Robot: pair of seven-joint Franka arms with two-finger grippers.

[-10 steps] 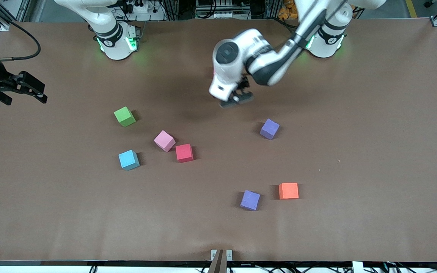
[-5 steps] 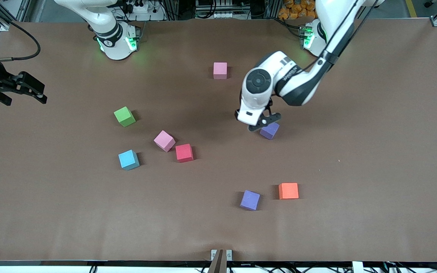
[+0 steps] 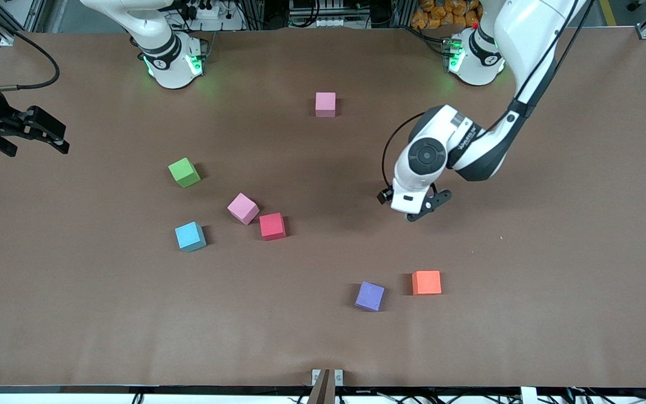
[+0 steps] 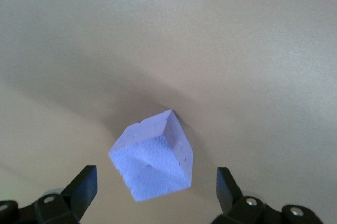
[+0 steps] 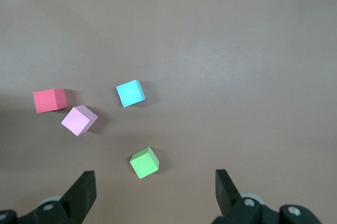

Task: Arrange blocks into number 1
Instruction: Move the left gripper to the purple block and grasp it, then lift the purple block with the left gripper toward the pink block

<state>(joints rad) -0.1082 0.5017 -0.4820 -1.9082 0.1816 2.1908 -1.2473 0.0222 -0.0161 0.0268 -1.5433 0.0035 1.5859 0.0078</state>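
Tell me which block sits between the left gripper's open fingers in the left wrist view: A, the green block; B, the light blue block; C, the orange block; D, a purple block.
D: the left wrist view shows a purple block lying on the table between the open fingers of the left gripper, not yet gripped; in the front view that gripper hides this block.
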